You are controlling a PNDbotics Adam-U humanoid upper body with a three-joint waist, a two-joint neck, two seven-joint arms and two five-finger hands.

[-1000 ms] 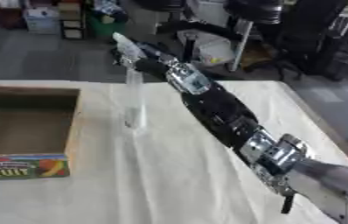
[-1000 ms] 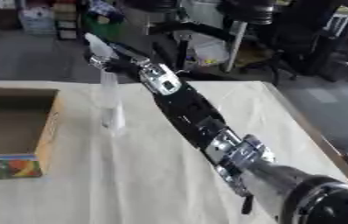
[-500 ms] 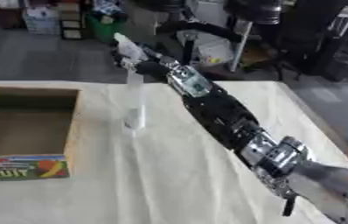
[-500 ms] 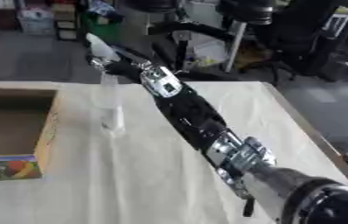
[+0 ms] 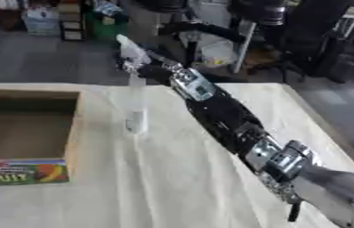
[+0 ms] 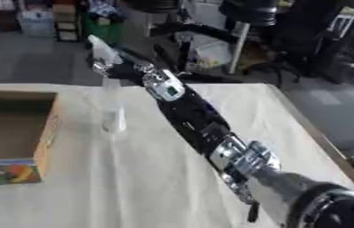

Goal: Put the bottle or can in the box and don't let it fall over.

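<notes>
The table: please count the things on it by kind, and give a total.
Clear plastic bottle, standing upright: 1
Open brown cardboard box with a colourful FRUIT label: 1
Total: 2

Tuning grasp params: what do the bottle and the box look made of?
Bottle: looks like clear plastic, glossy; the cloth shows through it. Box: brown cardboard, matte, printed fruit label on the front. Right hand is at the bottle's top.
</notes>
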